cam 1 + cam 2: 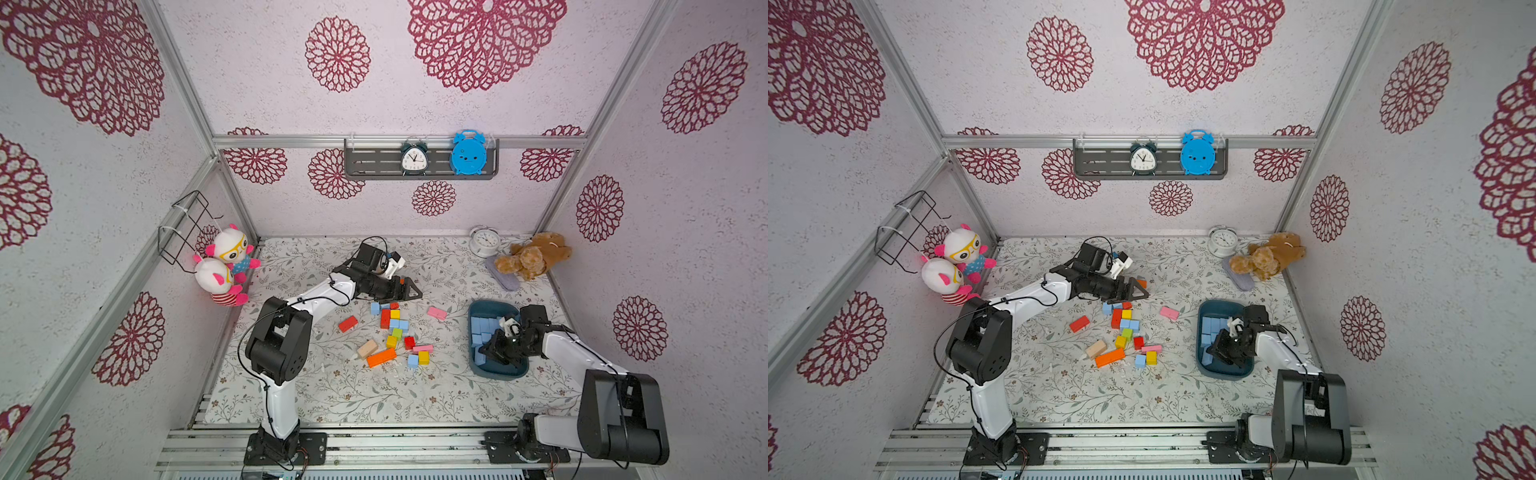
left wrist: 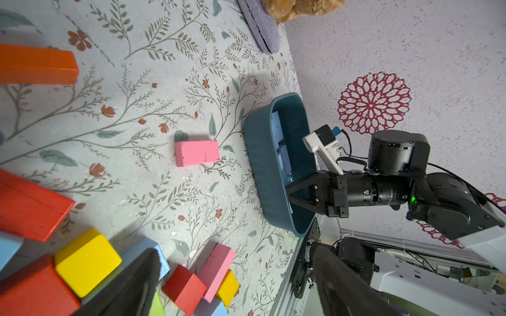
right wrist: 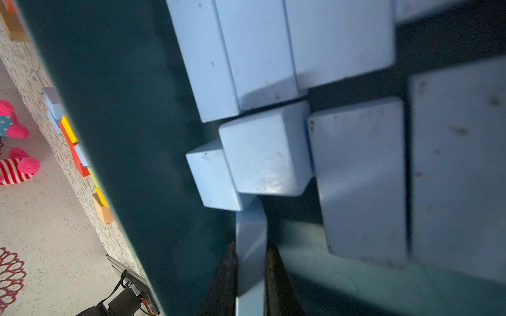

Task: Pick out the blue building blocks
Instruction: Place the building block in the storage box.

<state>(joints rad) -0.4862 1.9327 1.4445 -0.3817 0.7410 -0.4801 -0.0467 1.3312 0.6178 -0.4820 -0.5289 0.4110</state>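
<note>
Jaws of the right gripper [image 3: 251, 255] are clenched on a held blue block [image 3: 250, 227] inside the teal tub [image 1: 503, 372]. Whether that block touches the tub floor cannot be told. Read the table [image 1: 332, 399] as a dial with 12 o'clock at the back wall: the tub sits at 3 o'clock. Most of the blue building blocks [image 1: 482, 328] lie in it, several side by side and touching.

Loose blocks occupy the dial centre.
- At 6 o'clock of the cluster, nearest the robot, one blue cube [image 1: 412, 360] touches a yellow cube [image 1: 423, 357].
- An orange brick [image 1: 381, 357] and a tan block [image 1: 367, 348] lie at the 9 o'clock side of that blue cube.
- Farther in, two blue cubes [image 1: 403, 325] sit side by side, with a red brick [image 1: 385, 318] at their 9 o'clock.
- At 12 o'clock of the cluster another blue block [image 1: 375, 308] lies just beside the left gripper [image 1: 415, 293].

The left gripper hovers above the table with its jaws released, spread wide and nothing between them. A pink brick [image 1: 436, 312] lies apart, between the cluster and the tub.

At the far edge, 1 o'clock, are a white alarm clock [image 1: 484, 241] and a brown teddy bear [image 1: 536, 255].
</note>
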